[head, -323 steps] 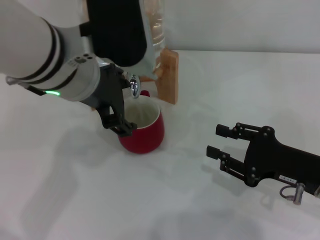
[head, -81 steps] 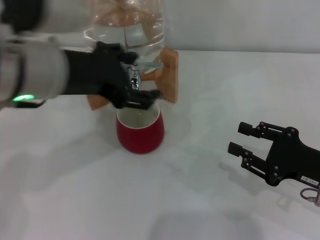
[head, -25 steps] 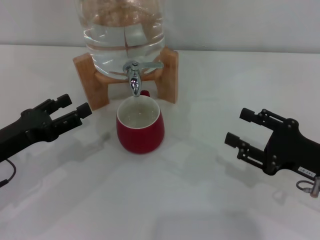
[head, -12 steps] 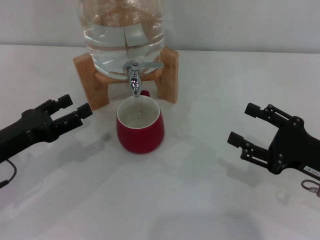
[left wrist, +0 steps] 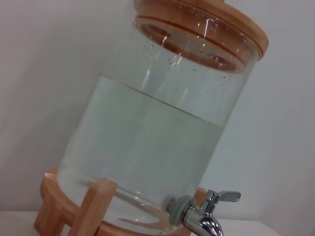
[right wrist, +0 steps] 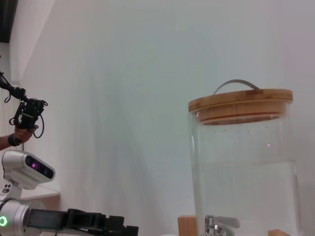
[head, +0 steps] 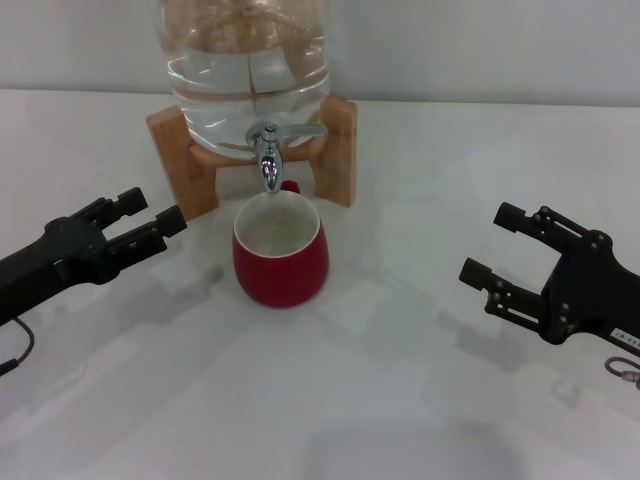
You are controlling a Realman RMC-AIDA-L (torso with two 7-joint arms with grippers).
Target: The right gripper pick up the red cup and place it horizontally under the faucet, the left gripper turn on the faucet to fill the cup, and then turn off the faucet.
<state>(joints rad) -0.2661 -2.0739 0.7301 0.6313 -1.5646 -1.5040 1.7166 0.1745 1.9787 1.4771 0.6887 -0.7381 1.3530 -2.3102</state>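
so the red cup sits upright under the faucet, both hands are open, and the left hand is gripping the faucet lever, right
Not quite. The head view shows the left hand away from the faucet, out to the left of the cup and gripping nothing. The rest holds: the cup sits upright under the faucet, and the right hand is open too.

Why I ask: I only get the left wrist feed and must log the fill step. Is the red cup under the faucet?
Observer: Yes. In the head view the red cup stands upright on the table, directly below the faucet spout.
Operator: Is the left pincer touching anything?
Observer: No. The left pincer is open, off to the cup's left and clear of it.
Operator: And the right one?
Observer: The right pincer is open and empty, well off on the cup's right.
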